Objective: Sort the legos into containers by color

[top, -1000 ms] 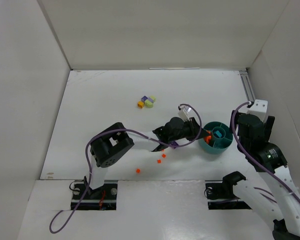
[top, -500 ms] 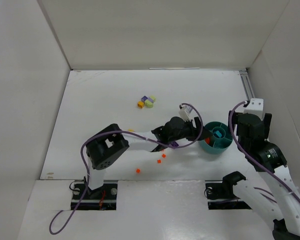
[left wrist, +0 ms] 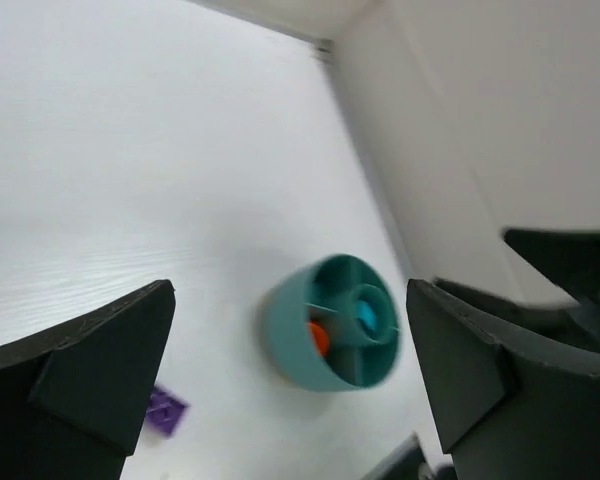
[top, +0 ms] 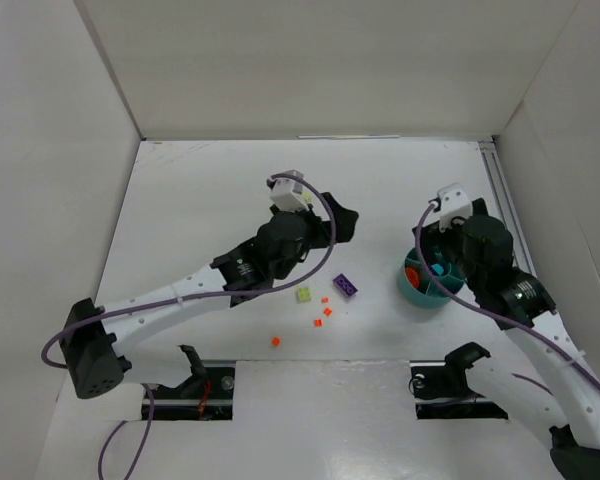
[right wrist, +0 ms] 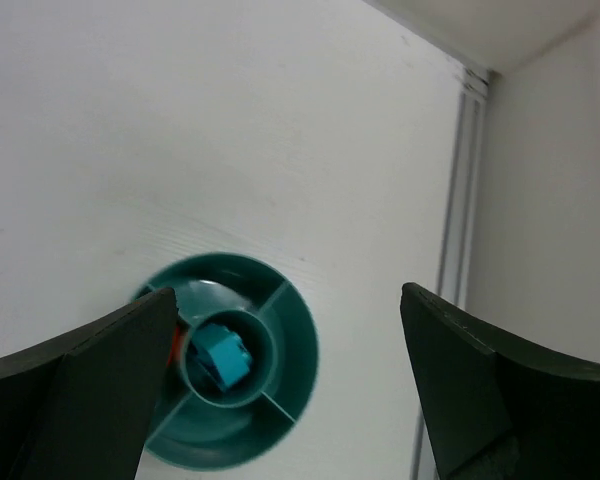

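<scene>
The teal bowl (top: 416, 291) stands at the right, with my right gripper (top: 433, 262) hovering open just above it. An orange-red piece (left wrist: 318, 338) lies in a side compartment and a teal brick (right wrist: 218, 355) in the central cup. My left gripper (top: 342, 218) hangs open and empty over the table's middle, left of the bowl (left wrist: 298, 345). On the table below it lie a purple brick (top: 345, 285), a pale green piece (top: 304, 294) and several tiny orange-red pieces (top: 324, 312). In the right wrist view the bowl (right wrist: 280, 385) sits between my open fingers (right wrist: 110, 375).
White walls close the table on the left, back and right. A metal rail (top: 499, 180) runs along the right wall. My left arm (top: 180, 295) stretches diagonally across the near left of the table and hides whatever lies under it.
My left gripper opened at the bowl, left an orange-red piece in it, and swung back left and away. My right gripper moved in over the bowl.
</scene>
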{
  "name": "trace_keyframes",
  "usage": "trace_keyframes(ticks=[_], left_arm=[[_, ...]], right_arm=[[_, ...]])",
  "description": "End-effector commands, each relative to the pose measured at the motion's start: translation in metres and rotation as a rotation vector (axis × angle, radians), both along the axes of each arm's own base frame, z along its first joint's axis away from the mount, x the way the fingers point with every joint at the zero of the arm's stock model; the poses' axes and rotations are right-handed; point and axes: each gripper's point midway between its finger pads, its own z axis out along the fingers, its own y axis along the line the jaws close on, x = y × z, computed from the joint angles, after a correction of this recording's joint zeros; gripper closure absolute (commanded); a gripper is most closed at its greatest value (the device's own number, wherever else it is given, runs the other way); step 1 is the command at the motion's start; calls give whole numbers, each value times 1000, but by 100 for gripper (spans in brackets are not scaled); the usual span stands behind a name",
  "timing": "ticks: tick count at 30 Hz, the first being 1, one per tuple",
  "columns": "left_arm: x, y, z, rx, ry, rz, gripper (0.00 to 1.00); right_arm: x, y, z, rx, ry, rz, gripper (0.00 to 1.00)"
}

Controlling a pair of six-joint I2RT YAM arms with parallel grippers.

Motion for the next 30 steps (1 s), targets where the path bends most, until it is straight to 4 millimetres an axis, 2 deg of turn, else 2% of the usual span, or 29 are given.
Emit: trace_keyframes(ticks=[1,2,3,4,6,7,9,10,11,12,13,14,15,16,17,18,19,21,29,30], left_arm=[[20,87,-74,263,197,299,0],[18,110,-90,332,248,362,0],[15,126,-96,344,276,401,0],[16,143,-108,364,314,450,0],[7,168,-120,370,375,507,0],[6,183,-133,384,407,534,0],[1,191,-144,373,450,520,0],[-3,199,-151,370,464,524,0],[-3,206,-154,363,477,535,0],[-6,207,-157,362,483,528,0],[-7,211,-155,349,478,536,0],[-9,212,-156,349,478,536,0],[-10,214,-161,360,485,537,0],[-12,215,-160,358,484,537,0],[-12,215,-160,358,484,537,0],[-12,219,-164,364,491,546,0],[-12,219,-164,364,491,546,0],[-14,221,-166,380,500,547,0],[-15,220,-169,386,510,540,0],[-15,220,-171,394,515,540,0]], right_arm=[[16,61,0,-9,-26,292,3],[16,76,-3,-16,-17,344,3],[11,101,-16,-24,2,430,3],[10,118,-29,-38,32,476,5],[-4,158,-43,-47,52,609,7],[-4,175,-54,-48,63,652,10],[-11,201,-62,-25,70,732,14],[-17,219,-65,-4,61,778,19],[-18,229,-77,-7,93,788,20],[-18,234,-82,-17,101,793,20],[-21,240,-89,-16,120,797,27],[-18,246,-101,-24,154,790,29],[-19,254,-104,-29,159,805,31],[-21,265,-114,-47,184,825,33],[-24,270,-110,-43,176,838,33],[-26,276,-124,-68,211,847,33],[-21,277,-126,-89,204,822,35],[-21,282,-143,-115,244,815,40],[-19,290,-177,-147,313,812,42],[-18,295,-176,-137,308,821,42]])
